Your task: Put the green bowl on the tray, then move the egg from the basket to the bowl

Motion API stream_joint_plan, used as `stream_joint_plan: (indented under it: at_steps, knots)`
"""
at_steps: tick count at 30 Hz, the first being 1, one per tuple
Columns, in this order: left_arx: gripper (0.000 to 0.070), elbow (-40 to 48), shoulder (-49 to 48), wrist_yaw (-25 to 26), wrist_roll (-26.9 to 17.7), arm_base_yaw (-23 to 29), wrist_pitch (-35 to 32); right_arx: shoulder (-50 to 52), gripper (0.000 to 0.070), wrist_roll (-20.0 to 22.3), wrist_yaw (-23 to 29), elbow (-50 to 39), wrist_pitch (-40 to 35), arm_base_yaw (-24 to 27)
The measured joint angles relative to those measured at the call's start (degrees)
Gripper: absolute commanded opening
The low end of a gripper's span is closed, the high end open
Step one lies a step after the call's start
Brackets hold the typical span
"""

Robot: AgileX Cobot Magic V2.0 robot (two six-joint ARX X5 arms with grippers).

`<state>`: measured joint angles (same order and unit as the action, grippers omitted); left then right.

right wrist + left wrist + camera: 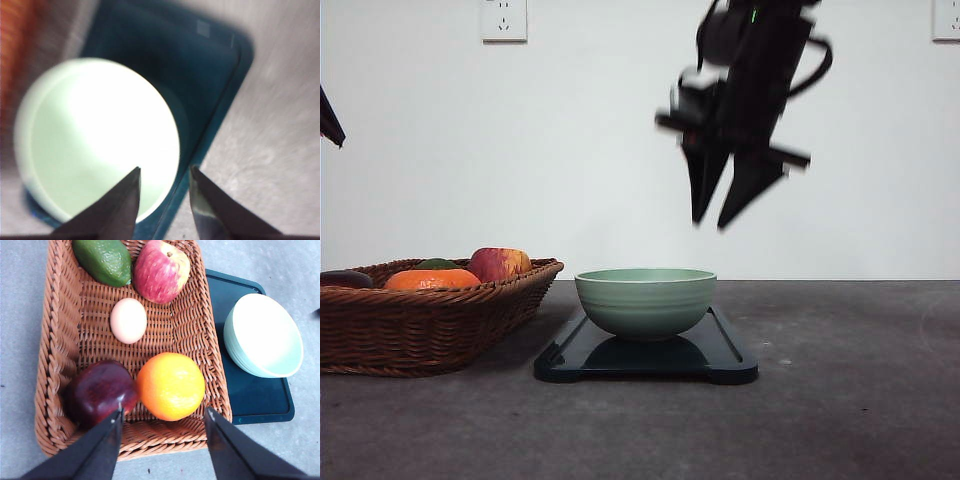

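The green bowl [645,300] [263,335] [95,135] stands upright on the dark tray [720,355] [255,395] [200,75], with nothing inside it. The wicker basket [410,325] [55,340] sits left of the tray, with a small gap between them. In the basket lies the egg [128,320], pale and oval, alone near the middle. My right gripper [710,223] [164,172] hangs high above the bowl's right side, open and holding nothing. My left gripper [164,414] is open above the basket's near rim, over the dark red fruit and the orange.
The basket also holds an orange [171,386] [432,279], a dark red fruit [100,392], a red-yellow apple [161,271] [500,263] and a green avocado [103,260]. Bare grey table [840,420] lies right of the tray and in front.
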<state>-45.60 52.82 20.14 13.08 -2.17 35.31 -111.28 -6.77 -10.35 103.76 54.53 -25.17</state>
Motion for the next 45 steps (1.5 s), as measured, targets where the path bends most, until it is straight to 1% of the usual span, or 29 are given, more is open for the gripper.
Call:
stream_joint_plan:
  at_steps: [2, 4, 11, 14, 16, 23, 29, 32, 34, 37, 41, 45]
  knots:
    - [0.0312, 0.0, 0.0, 0.0, 0.0, 0.0, 0.0, 3.9, 0.0187, 0.4, 0.5, -3.1, -3.4, 0.0]
    - [0.0312, 0.0, 0.0, 0.0, 0.0, 0.0, 0.0, 7.9, 0.0187, 0.6, 0.8, -8.2, -7.4, 0.0]
    - [0.0312, 0.0, 0.0, 0.0, -0.1, 0.0, -0.2, 23.2, 0.0186, 2.0, 1.0, -34.1, -23.9, 0.0]
    - [0.0312, 0.0, 0.0, 0.0, -0.7, 0.0, -0.2, 31.0, 0.0186, 2.2, 1.0, -42.4, -28.7, 0.0]
    - [0.0312, 0.0, 0.0, 0.0, -1.1, 0.0, -0.2, 36.5, 0.0186, 2.6, 1.0, -47.1, -30.2, 0.0]
    - [0.0323, 0.0, 0.0, 0.0, -1.5, 0.0, -0.2, 51.9, 0.0186, 4.0, 1.0, -59.2, -29.5, 0.0]
    - [0.0323, 0.0, 0.2, 0.0, -1.5, -0.5, 0.5, 62.5, 0.0186, 4.7, 1.1, -63.9, -26.0, 0.0]
    - [0.0326, -1.1, 2.0, 0.0, -1.5, -1.3, 1.3, 64.0, 0.0186, 5.2, 1.3, -64.6, -22.9, 0.0]
    - [0.0361, -3.1, 4.3, -0.4, -1.8, -1.8, 2.5, 63.9, 0.0186, 5.3, 1.3, -64.6, -21.9, 0.0]
    - [0.039, -7.2, 8.3, -2.4, -3.4, -3.3, 4.1, 63.9, 0.0186, 5.5, 1.4, -64.6, -21.2, 0.0]
    - [0.039, -13.3, 15.1, -5.0, -5.8, -5.0, 5.4, 63.9, 0.0186, 5.5, 1.4, -64.6, -21.3, 0.0]
    - [0.0391, -19.1, 22.5, -6.2, -7.5, -6.2, 6.1, 63.9, 0.0186, 5.5, 1.4, -64.6, -21.4, 0.0]
